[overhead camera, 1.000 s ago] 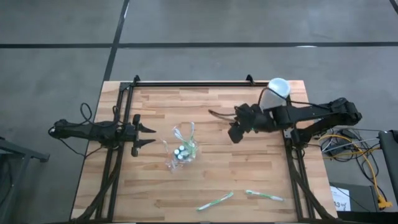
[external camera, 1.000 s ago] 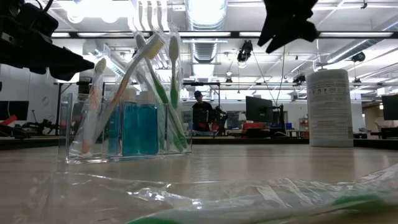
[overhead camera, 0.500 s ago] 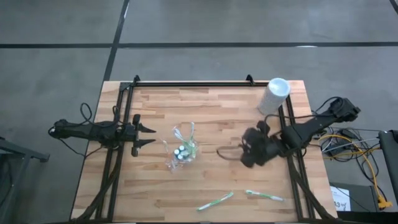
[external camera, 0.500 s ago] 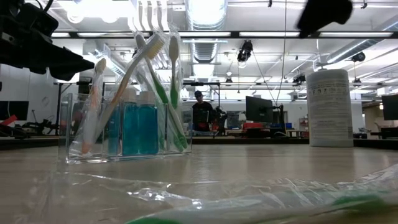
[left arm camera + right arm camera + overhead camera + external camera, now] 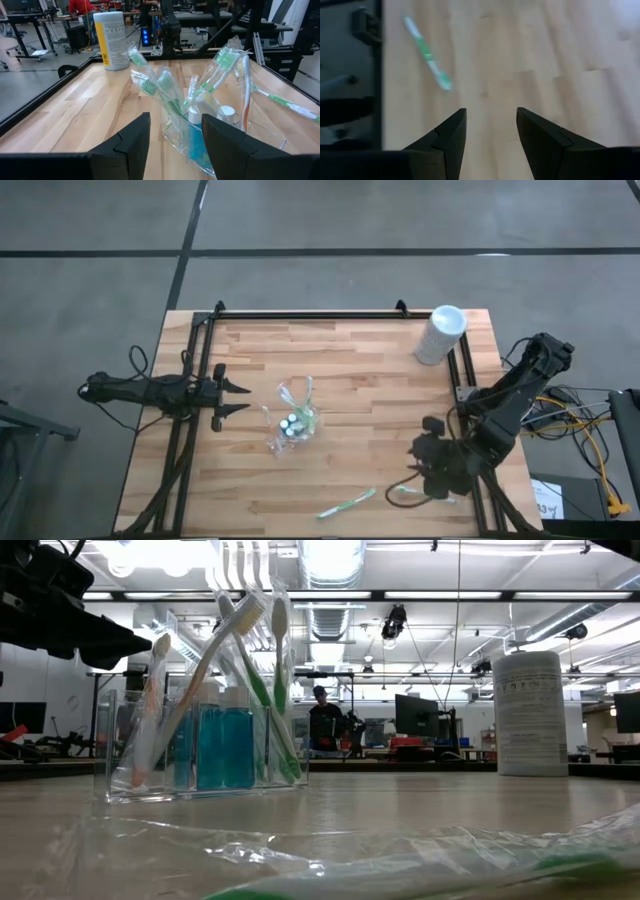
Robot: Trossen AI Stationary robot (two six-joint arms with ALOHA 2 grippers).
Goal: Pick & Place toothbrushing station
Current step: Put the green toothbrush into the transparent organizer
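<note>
Light wooden plank tabletop (image 5: pixel 340 380) framed by black rails sits on a grey concrete floor, seen from straight above. Near its middle stands a clear plastic organiser tray (image 5: pixel 292 425), holding several green-and-white toothbrushes (image 5: pixel 220 67) upright and small bottles of blue liquid (image 5: pixel 225 747); some of the brushes are still in clear wrappers. Two more loose green-and-white toothbrushes lie on the wood along the near edge: one (image 5: pixel 346 503) closer to the centre, the other (image 5: pixel 424 495) just beside the right arm. A white cylindrical wipes canister (image 5: pixel 441 334) stands at the far right corner. The left end effector (image 5: pixel 236 399) hovers at the left side of the tabletop, pointing at the organiser, its two dark fingers (image 5: pixel 129 142) spread apart and holding nothing. The right end effector (image 5: pixel 436 470) hangs over the near right corner, well above the loose toothbrush there; its wrist camera looks down past parted, empty fingers (image 5: pixel 447 135) at a green-and-white toothbrush (image 5: pixel 427 60) on the wood, not touching it. In the level view a workshop with ceiling lights, monitors and a distant person (image 5: pixel 322 725) lies beyond the table.
</note>
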